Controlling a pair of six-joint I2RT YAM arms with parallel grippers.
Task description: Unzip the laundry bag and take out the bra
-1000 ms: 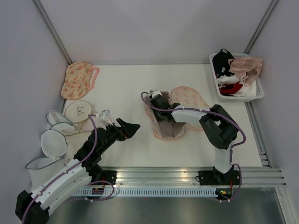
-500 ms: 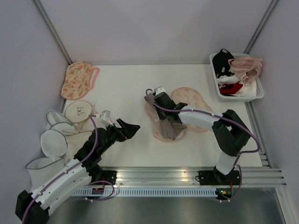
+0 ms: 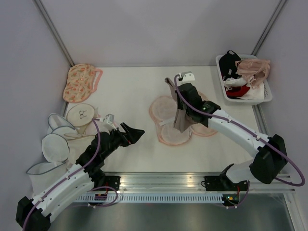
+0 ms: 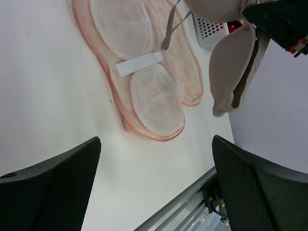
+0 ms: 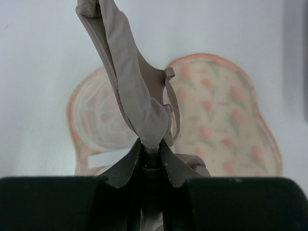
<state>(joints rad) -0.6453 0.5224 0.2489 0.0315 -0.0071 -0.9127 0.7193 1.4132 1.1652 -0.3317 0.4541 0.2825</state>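
Bra (image 3: 181, 120) hung in the air from the right gripper (image 5: 151, 150), whose fingers (image 5: 126, 166) were pressed together on a bunched fold of the tan fabric; a thin strap (image 5: 174, 113) dangled beside it. In the top view the bra hung over the middle of the bag (image 3: 163, 108). Whether its lowest tip touched the bag could not be told. The bag lay flat and spread open on the table (image 3: 130, 91), pale inner lining up on two lobes, floral print showing on the far lobe (image 5: 221, 120), white label (image 4: 139, 63) across the lining. Left gripper (image 3: 134, 131) hovered near the bag's left side, fingers spread wide, nothing between them. A second floral pouch (image 3: 79, 82) sat at the far left corner, white mesh bags (image 3: 53, 144) were piled at the left edge, and a white basket (image 3: 267, 94) of mixed clothes stood at the far right.
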